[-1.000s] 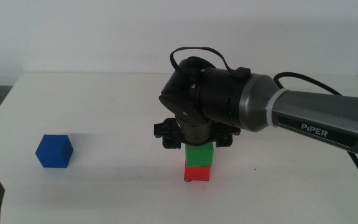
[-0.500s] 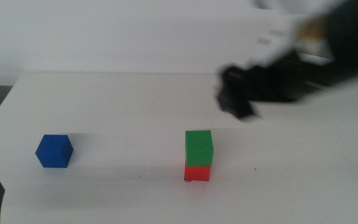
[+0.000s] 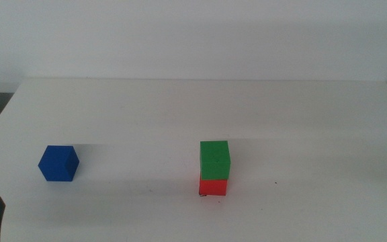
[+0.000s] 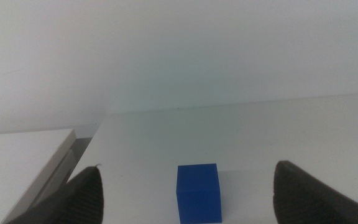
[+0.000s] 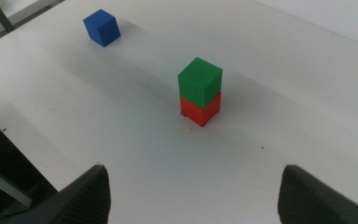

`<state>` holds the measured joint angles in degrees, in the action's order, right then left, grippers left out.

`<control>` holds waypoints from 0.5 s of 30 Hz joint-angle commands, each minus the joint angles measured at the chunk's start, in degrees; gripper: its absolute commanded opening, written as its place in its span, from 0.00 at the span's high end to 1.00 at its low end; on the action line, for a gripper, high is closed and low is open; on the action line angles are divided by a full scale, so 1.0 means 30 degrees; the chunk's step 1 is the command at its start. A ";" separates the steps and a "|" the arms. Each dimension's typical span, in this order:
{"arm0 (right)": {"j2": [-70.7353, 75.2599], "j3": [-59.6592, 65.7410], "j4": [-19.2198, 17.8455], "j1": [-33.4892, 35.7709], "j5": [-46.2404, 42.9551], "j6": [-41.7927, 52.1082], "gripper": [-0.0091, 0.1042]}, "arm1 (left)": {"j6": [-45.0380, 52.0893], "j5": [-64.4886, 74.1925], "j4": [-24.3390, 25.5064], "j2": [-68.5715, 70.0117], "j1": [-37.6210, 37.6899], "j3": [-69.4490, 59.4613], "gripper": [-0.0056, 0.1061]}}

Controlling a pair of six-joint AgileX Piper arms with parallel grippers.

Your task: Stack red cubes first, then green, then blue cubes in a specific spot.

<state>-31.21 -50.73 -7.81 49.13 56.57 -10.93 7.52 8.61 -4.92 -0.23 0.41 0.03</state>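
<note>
Blue cube [image 4: 198, 192] sits ahead of and below the left claw's [image 4: 188, 205] spread jaws.

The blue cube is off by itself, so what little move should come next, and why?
Probably the left hand should ease forward and down around the blue cube. The green cube already sits on the red cube, so only blue is missing from the stack. In the left wrist view that hand is open with the blue cube lined up between its jaws. The right hand is open too, above and well back from the stack.
</note>
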 commanded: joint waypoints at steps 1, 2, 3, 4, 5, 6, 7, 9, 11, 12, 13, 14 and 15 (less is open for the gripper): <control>0.0314 0.0244 0.0058 -0.0061 -0.0040 0.0595 0.24 | 0.0006 -0.0246 -0.0005 0.0075 -0.0049 -0.0009 0.11; 0.0314 0.0244 0.0069 -0.0061 -0.0170 0.0802 0.24 | 0.0006 -0.0246 -0.0005 0.0075 -0.0049 -0.0009 0.11; 0.0314 0.0244 0.0069 -0.0061 -0.0423 0.0952 0.24 | 0.0006 -0.0246 -0.0005 0.0075 -0.0049 -0.0009 0.11; 0.0314 0.0244 -0.0065 -0.0061 -0.0587 0.0952 0.24 | 0.0006 -0.0246 -0.0005 0.0075 -0.0049 -0.0009 0.11; 0.0314 0.0244 -0.0204 -0.0061 -0.0792 0.0952 0.24 | 0.0006 -0.0246 -0.0005 0.0075 -0.0049 -0.0009 0.11; 0.0314 0.0244 -0.0241 -0.0061 -0.0891 0.0952 0.24 | 0.0006 -0.0246 -0.0005 0.0075 -0.0049 -0.0009 0.11; 0.0325 0.0244 -0.0281 -0.0061 -0.0993 0.0952 0.24 | 0.0006 -0.0246 -0.0005 0.0075 -0.0049 -0.0009 0.11; 0.0399 0.0244 -0.0223 -0.0061 -0.0994 0.0952 0.24 | 0.0006 -0.0246 -0.0005 0.0075 -0.0049 -0.0009 0.11; 0.0480 0.0244 -0.0258 -0.0061 -0.0994 0.0952 0.24 | 0.0006 -0.0246 -0.0005 0.0075 -0.0049 -0.0009 0.11; 0.0524 0.0244 -0.0258 -0.0061 -0.1043 0.0952 0.24 | 0.0006 -0.0246 -0.0005 0.0075 -0.0049 -0.0009 0.11; 0.0524 0.0244 -0.0258 -0.0061 -0.1094 0.0952 0.24 | 0.0006 -0.0246 -0.0005 0.0075 -0.0049 -0.0009 0.11; 0.0524 0.0244 -0.0210 -0.0061 -0.1306 0.0952 0.24 | 0.0006 -0.0246 -0.0005 0.0075 -0.0049 -0.0009 0.11; 0.0524 0.0244 -0.0210 -0.0061 -0.1354 0.0952 0.24 | 0.0006 -0.0246 -0.0005 0.0075 -0.0049 -0.0009 0.11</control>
<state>-29.99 -50.11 -7.93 49.13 53.47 -8.67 7.52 8.61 -4.92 -0.23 0.41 0.03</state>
